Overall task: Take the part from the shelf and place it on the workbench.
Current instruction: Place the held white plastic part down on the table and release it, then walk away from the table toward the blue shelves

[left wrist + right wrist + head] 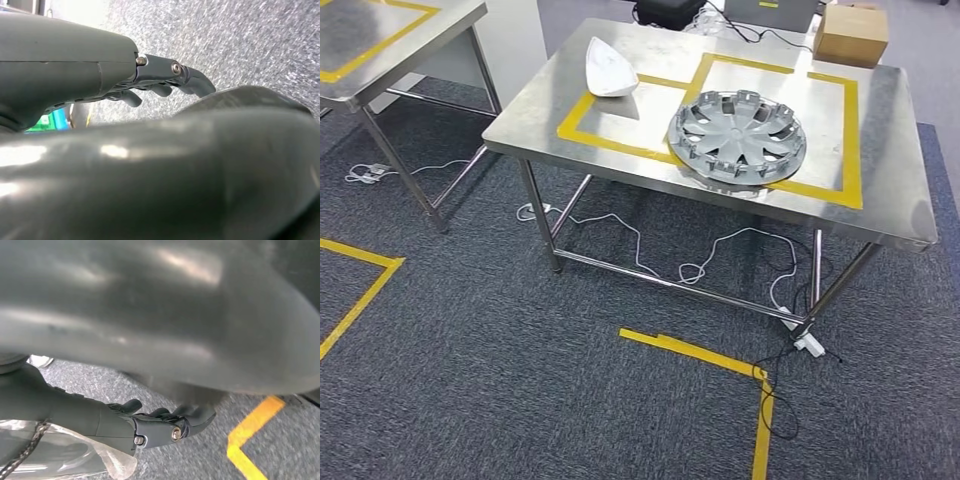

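- While our left hand (166, 82) and right hand (166, 425) hang loose, holding nothing, the hubcap (736, 137) sits on the worktop (546, 100).
- Cables (682, 265) under it could trip us.

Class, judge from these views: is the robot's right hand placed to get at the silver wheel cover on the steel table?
Probably not yet. The right hand hangs over carpet, while the wheel cover lies on the table across open floor.

The workbench (546, 100) was brushed steel, dully reflective, marked with matt yellow tape (852, 140). On it lay a silver-grey plastic wheel cover (736, 137) and a smooth white shell (609, 68). The carpet (509, 350) was rough grey pile.
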`<action>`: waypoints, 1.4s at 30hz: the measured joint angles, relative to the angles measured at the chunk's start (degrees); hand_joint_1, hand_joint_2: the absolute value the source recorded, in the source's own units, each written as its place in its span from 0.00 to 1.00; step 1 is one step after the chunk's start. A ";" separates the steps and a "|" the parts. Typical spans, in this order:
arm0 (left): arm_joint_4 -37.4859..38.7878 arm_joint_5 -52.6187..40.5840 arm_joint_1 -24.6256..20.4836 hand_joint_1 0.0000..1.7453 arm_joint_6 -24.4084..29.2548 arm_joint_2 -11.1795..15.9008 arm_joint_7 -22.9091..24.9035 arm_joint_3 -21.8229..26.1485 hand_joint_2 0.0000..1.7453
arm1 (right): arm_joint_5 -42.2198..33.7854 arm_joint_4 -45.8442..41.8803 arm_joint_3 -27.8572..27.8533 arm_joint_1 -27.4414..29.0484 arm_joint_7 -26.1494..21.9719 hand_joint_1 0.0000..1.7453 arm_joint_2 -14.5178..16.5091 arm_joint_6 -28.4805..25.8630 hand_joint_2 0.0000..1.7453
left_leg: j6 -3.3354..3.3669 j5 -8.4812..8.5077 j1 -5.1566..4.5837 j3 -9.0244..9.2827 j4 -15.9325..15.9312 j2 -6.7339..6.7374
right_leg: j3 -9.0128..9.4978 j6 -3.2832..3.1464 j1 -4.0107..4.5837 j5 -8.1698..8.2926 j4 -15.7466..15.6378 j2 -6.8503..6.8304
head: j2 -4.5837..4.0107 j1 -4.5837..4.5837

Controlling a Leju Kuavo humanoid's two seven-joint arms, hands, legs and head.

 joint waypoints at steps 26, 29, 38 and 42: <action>0.60 -2.24 -0.98 0.00 -1.92 -0.78 1.50 -1.06 0.00 | 4.07 0.00 4.76 0.01 -0.79 0.00 -0.26 1.92 0.00 | -1.18 1.75 -1.17 -2.80 0.74 3.69 | 8.82 -1.93 0.57 1.91 -8.97 -6.42 | 0.00 -0.86; 0.60 -3.19 -1.07 0.00 -1.65 -1.02 3.25 -1.07 0.00 | 4.13 0.00 5.10 -0.24 -1.40 0.00 -0.26 2.15 0.00 | -0.04 2.46 -0.73 -3.05 0.31 1.83 | 7.63 -0.97 0.33 -0.30 -6.30 -3.73 | 0.00 -0.67; 0.62 -2.79 -1.23 0.00 0.37 -1.18 3.99 -0.57 0.00 | 4.04 0.01 5.52 0.30 0.10 0.00 -0.37 1.74 0.00 | -0.09 3.05 -0.57 -4.00 1.14 -4.81 | 7.13 -0.60 -0.76 1.12 -5.33 4.42 | 0.00 -0.47; 0.62 -0.29 -1.15 0.00 -0.15 -1.51 5.54 2.00 0.00 | 4.37 0.04 5.63 0.50 -0.29 0.00 -0.26 1.28 0.00 | -1.62 3.47 -0.34 -5.39 1.71 -6.96 | 8.51 -1.35 -0.95 1.30 -8.09 5.19 | 0.00 -0.56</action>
